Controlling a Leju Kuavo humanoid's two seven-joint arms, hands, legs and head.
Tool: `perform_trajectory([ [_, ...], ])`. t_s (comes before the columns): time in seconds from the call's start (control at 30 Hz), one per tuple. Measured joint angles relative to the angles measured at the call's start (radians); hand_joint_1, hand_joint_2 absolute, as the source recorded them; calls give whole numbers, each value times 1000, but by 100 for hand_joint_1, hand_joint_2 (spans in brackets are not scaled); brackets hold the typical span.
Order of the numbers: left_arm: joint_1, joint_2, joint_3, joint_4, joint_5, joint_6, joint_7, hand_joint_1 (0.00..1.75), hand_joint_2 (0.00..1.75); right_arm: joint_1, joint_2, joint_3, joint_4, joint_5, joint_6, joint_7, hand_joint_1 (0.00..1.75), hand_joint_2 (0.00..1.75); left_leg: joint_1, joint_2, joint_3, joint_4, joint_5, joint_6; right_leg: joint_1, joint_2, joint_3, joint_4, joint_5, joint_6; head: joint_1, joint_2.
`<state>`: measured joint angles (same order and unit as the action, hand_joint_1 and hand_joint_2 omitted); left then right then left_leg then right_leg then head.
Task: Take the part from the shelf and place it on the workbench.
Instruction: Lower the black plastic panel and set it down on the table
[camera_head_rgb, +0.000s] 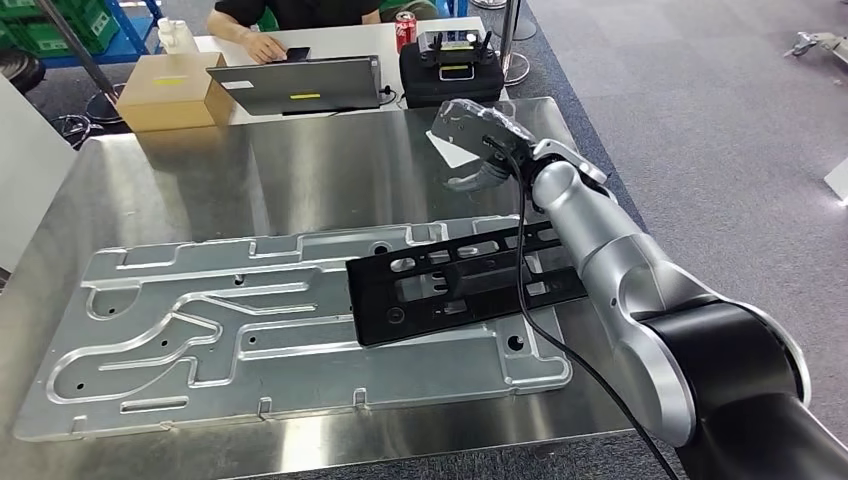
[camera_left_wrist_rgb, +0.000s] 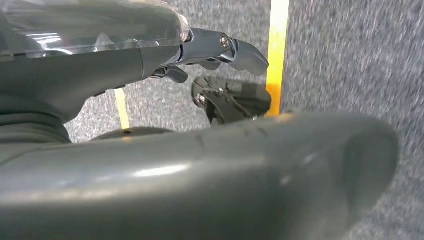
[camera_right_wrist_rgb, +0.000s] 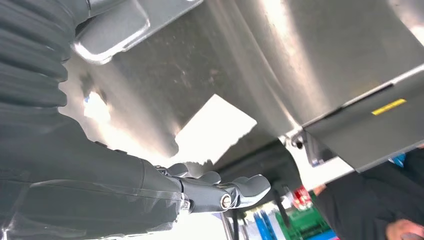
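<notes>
Cable and silver forearm hid the near end of the black part (camera_head_rgb: 465, 283), which lay flat across the right of the large machined aluminium plate (camera_head_rgb: 200, 330) on the steel workbench (camera_head_rgb: 300, 165); the right hand (camera_head_rgb: 478, 135) hovered above the bench beyond the part, fingers (camera_right_wrist_rgb: 240, 187) loosely extended, holding nothing; the left hand (camera_left_wrist_rgb: 220, 50) hung over grey carpet, fingers partly curled, empty; the laptop (camera_head_rgb: 295, 85) bore a yellow label too small to read; the red can's (camera_head_rgb: 405, 30) lettering was illegible; a seated person (camera_head_rgb: 260, 25) was cut off at the frame's edge.
</notes>
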<state>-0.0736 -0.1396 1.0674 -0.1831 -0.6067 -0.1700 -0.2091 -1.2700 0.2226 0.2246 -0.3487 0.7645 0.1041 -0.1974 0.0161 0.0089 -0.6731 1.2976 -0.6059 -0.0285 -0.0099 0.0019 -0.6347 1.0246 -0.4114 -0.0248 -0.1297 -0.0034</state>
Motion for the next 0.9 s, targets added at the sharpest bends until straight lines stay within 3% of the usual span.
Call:
perform_trajectory([
  [0.03,0,0,0,0,-1,-1,0,0,0,-10,6,0,-2,2,3,3,0,175,0,0,12,-19,23,1,1,0,-2,2,1,-1,0,0],
  [0.1,0,0,0,0,-2,-3,-2,0,0,-28,23,1,-8,3,5,5,0,175,0,-1,75,-140,85,6,2,2,-5,6,3,1,0,0],
  [0.17,-1,0,0,-1,-3,-4,-4,0,0,-44,39,1,-12,3,7,6,0,175,-4,-3,126,-242,115,12,4,4,-11,11,9,9,0,0],
  [0.3,-1,-2,1,-1,-2,0,-3,0,0,-49,62,4,-13,-1,15,4,0,175,-5,-4,125,-273,133,33,6,4,-22,14,15,35,0,0],
  [0.37,-3,-3,2,-1,-1,6,1,0,0,-48,68,5,-13,-9,20,0,0,175,0,-1,113,-279,150,49,5,3,-46,68,-36,44,0,0],
  [0.43,-4,-3,3,-2,0,12,7,0,0,-41,72,6,-12,-16,24,-3,0,175,-2,0,95,-279,163,57,2,2,-89,190,-118,49,0,0],
  [0.47,-4,-3,4,-2,0,16,11,0,0,-32,73,8,-11,-18,26,-4,0,175,-3,0,86,-279,170,58,1,2,-105,248,-144,52,0,0],
  [0.5,-3,-3,5,-2,1,19,14,0,0,-22,74,9,-9,-21,29,-6,0,175,-4,-1,78,-278,176,58,0,2,-108,279,-153,53,0,0],
  [0.53,-3,-4,6,-2,1,21,17,0,0,-11,75,11,-8,-24,31,-9,0,175,-5,-1,70,-278,182,57,0,2,-92,272,-144,51,0,0],
  [0.57,-2,-4,8,-2,2,22,19,0,0,-2,77,13,-7,-27,33,-12,0,175,-6,-2,63,-277,188,56,1,2,-56,227,-122,48,0,0],
  [0.63,-1,-7,9,-2,1,21,20,0,0,11,79,16,-6,-35,34,-22,0,175,-11,-2,53,-277,198,52,6,0,36,84,-82,33,0,0],
  [0.7,-1,-10,10,-2,-3,18,19,0,0,22,79,19,-6,-47,33,-33,0,175,-11,0,48,-279,209,42,13,-2,84,-1,-65,22,0,0],
  [0.8,-1,-13,10,-3,-11,12,16,0,0,51,72,20,-6,-65,29,-48,0,175,-8,0,44,-284,218,25,14,-5,83,-25,-47,10,0,0],
  [0.83,-1,-13,10,-3,-13,12,15,0,0,63,70,20,-5,-71,27,-53,0,175,-8,-1,37,-272,203,21,11,-6,80,-33,-38,3,0,0],
  [0.9,1,-13,10,-3,-17,12,13,0,0,87,66,20,-5,-82,23,-65,0,175,-6,-3,7,-192,132,15,6,-9,67,-44,-16,-6,0,0],
])
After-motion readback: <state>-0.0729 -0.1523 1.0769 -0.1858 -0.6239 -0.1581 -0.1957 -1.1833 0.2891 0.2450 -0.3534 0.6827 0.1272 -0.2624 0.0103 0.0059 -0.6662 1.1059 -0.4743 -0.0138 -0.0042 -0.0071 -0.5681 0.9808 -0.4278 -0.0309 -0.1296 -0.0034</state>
